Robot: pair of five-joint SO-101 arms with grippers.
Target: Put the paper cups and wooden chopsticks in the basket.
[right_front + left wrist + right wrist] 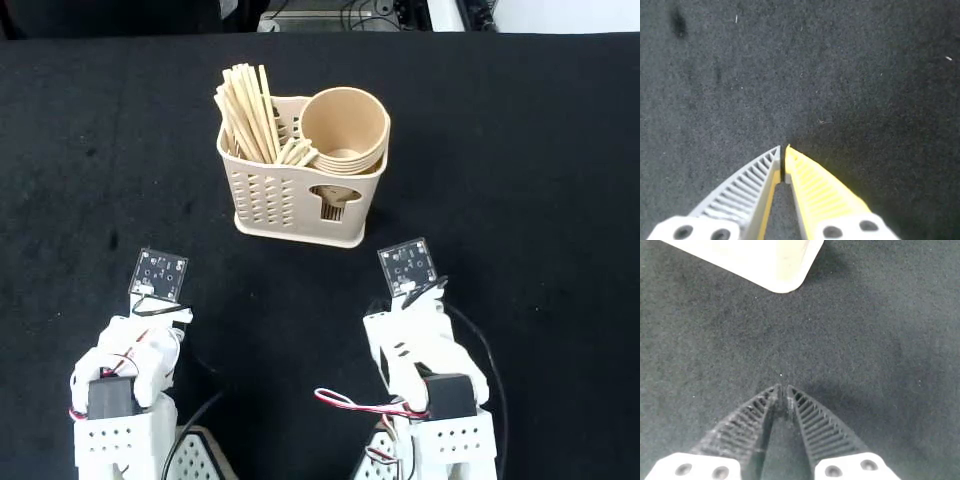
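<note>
Okay, so by my reckoning the job's basically done. The chopsticks (245, 110) are standing bunched in one side of the basket (290, 200) and the stack of paper cups (345, 125) is nested in the other side. I can't spot anything loose on the black table (520, 150).

My left gripper (784, 150) has its tips pressed together with nothing between them, hanging over bare table well back from the basket. My right gripper (782, 389) is pinched closed and empty too, but from its wrist camera I can see the basket's bottom corner (765, 265) not far ahead.

That's the bit that worries me. If the right arm swings forward or sideways from here, a closed gripper makes a pretty good poker. It could shove that corner, and the basket looks like light plastic that would slide or tip.

The chopsticks are the other weak spot. They poke up well above the rim and fan outward at a lean, so I'd guess a jolt could spill a few over the edge. The cups sit a bit above the rim too.

So honestly, the main way to mess this up is moving near it at all.
</note>
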